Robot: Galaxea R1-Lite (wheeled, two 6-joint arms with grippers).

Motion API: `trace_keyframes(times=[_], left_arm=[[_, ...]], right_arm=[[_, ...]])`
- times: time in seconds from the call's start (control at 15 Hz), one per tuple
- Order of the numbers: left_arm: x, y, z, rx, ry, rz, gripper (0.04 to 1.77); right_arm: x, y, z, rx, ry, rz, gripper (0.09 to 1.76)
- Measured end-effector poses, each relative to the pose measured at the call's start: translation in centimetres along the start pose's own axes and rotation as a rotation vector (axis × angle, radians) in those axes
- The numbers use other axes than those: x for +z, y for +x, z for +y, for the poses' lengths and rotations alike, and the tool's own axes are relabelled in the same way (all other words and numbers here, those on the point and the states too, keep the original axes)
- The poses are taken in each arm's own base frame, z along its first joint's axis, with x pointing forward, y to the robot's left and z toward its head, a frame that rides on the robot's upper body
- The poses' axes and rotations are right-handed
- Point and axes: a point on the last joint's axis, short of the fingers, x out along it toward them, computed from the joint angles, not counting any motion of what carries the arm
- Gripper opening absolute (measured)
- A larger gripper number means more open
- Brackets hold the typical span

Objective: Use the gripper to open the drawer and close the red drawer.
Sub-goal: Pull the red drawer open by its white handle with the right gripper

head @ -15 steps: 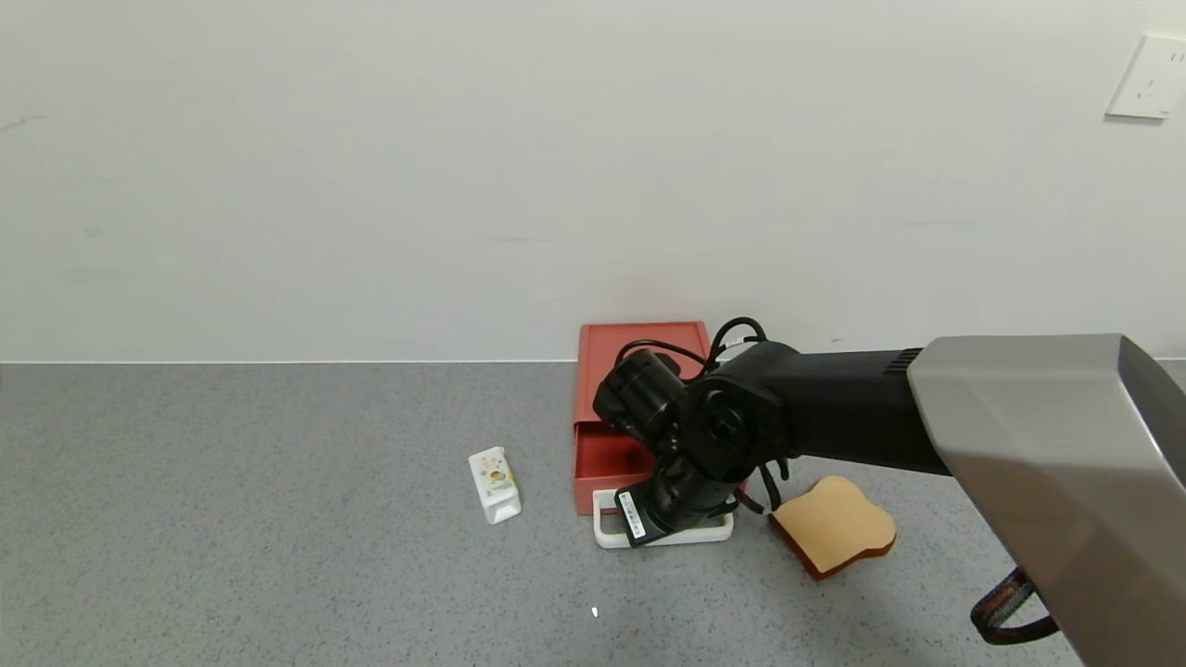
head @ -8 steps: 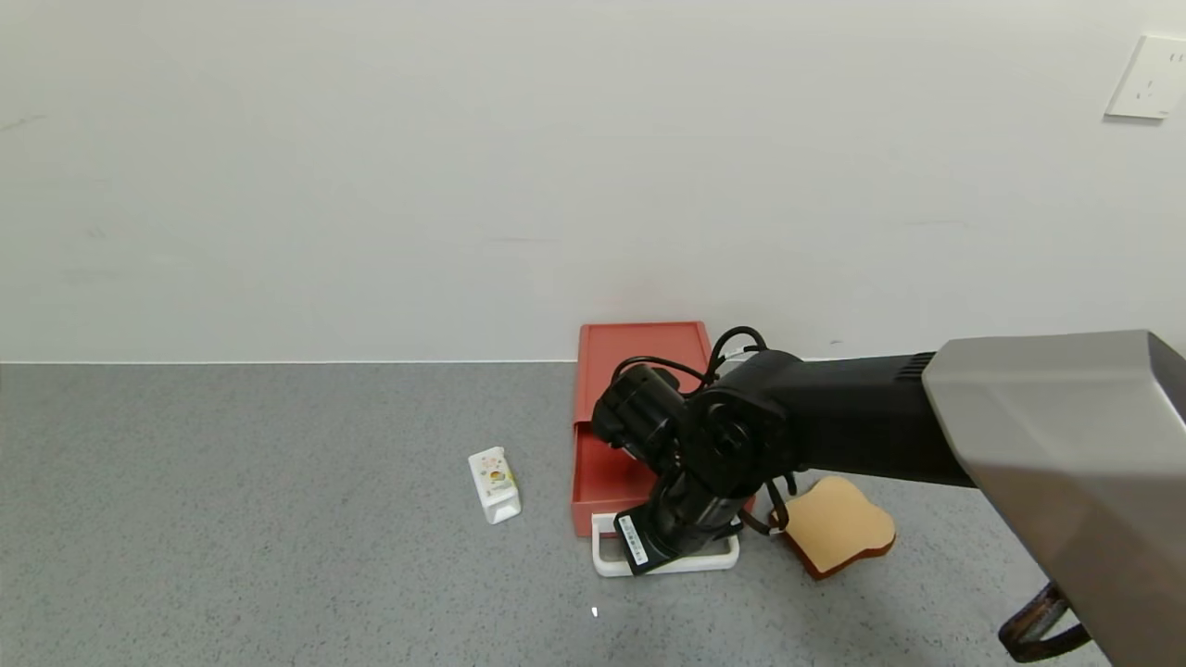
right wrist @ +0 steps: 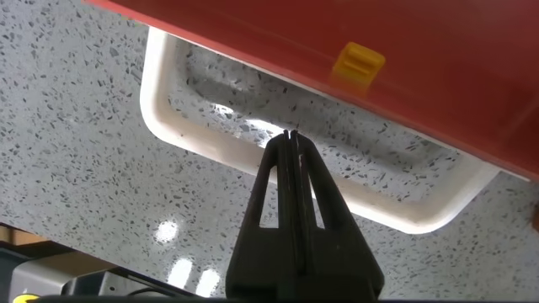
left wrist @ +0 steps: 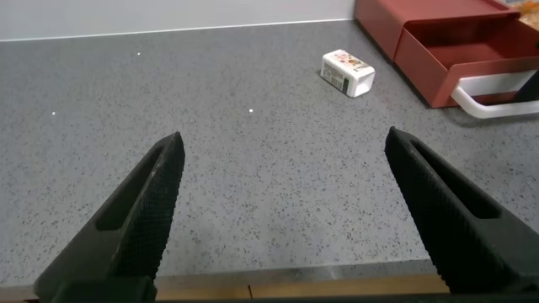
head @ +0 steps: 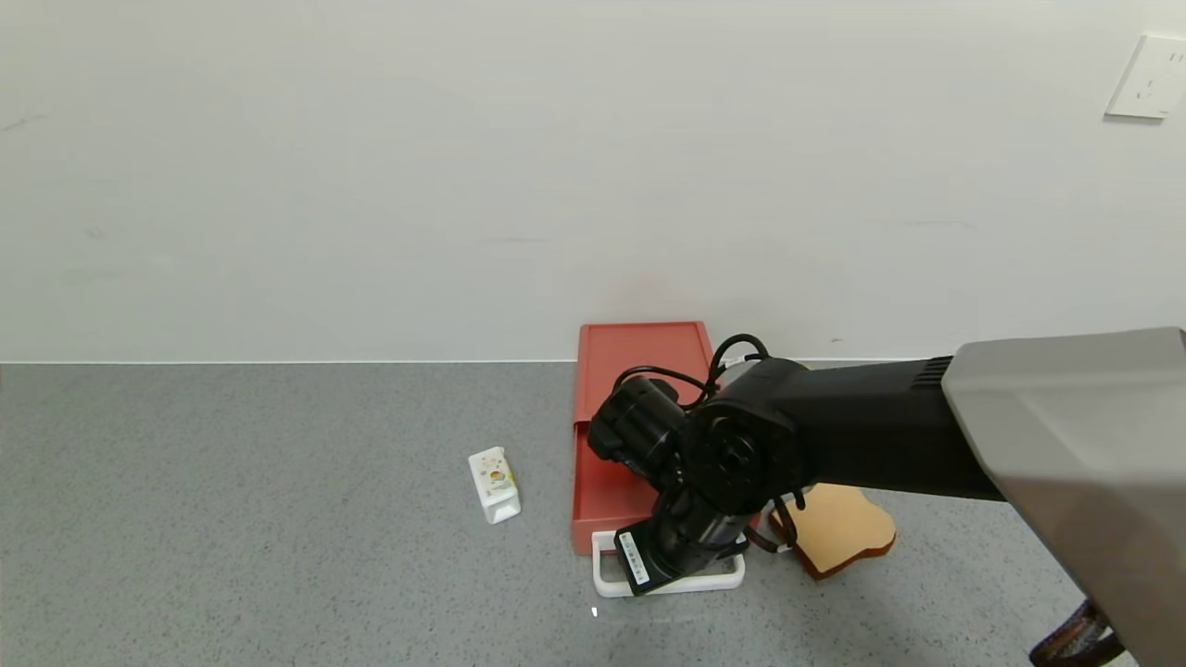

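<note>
The terracotta-red drawer box stands against the wall, its drawer pulled partly out toward me. The drawer's inside looks bare where it shows. My right gripper is shut, and its closed tips poke into the white loop handle just below the drawer front. They hook the handle's front bar rather than pinch it. In the head view the wrist hides only the middle of the handle. My left gripper hangs open over bare table, far from the drawer.
A small white carton lies on the grey table left of the drawer. A toast-shaped slice lies right of it, close to my right wrist. The wall runs directly behind the box. The table's near edge lies under my left gripper.
My right gripper has moved toward me with the handle, and the drawer has slid further out of the box. The carton and the slice have not moved.
</note>
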Motion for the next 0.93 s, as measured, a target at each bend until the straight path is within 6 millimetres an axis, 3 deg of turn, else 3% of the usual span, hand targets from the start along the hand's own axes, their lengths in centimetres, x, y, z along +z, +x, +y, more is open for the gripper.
trace_keyframes(times=[0.93], left_arm=[[0.0,0.0,0.0,0.0,0.0,0.0,1.72]], right_arm=[[-1.5,-0.3,0.7,0.019,-0.013,0.045,0.12]])
